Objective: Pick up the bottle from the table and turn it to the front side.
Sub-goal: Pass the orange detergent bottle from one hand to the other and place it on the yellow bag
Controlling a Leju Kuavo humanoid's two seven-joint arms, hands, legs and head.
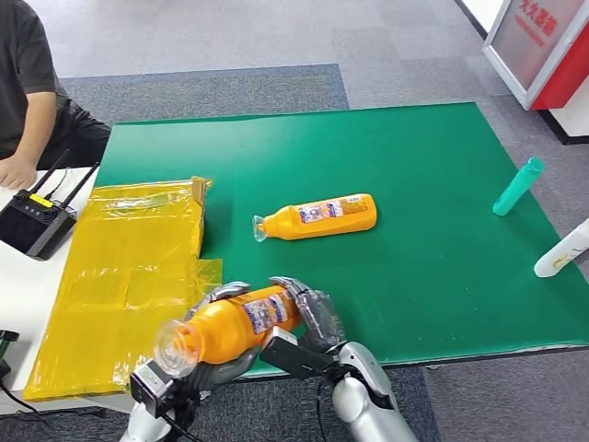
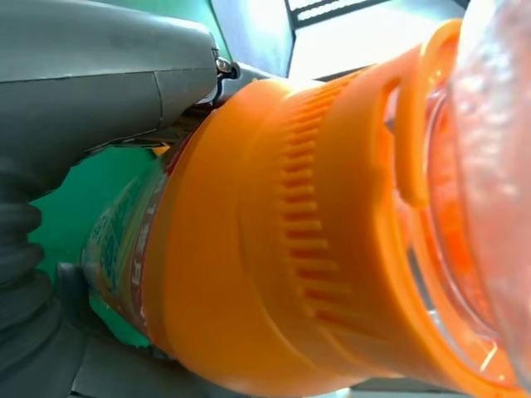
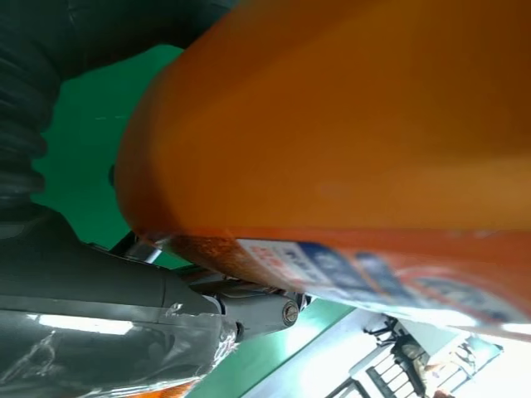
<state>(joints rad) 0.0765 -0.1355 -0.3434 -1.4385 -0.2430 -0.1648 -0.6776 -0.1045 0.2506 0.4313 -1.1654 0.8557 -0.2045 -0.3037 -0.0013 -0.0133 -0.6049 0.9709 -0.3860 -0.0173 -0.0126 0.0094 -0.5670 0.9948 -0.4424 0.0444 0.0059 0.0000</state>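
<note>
An orange bottle [image 1: 233, 324] with a clear cap and a printed label is held lying sideways above the table's near edge. My left hand [image 1: 208, 308] grips its cap end and my right hand [image 1: 313, 318] grips its base end. Up close, the left wrist view has the ribbed orange neck [image 2: 300, 224] and clear cap, with a grey finger [image 2: 106, 79] over the bottle. The right wrist view has the bottle's body and label [image 3: 376, 274] close to the lens. A second orange bottle [image 1: 316, 217] lies on its side mid-table on the green mat [image 1: 431, 276].
A yellow plastic bag [image 1: 129, 272] covers the table's left part. A teal bottle [image 1: 517, 186] and a white bottle [image 1: 562, 250] lie at the right edge. A person's arm [image 1: 28, 120] and a black device with antennas [image 1: 38, 221] are at the far left.
</note>
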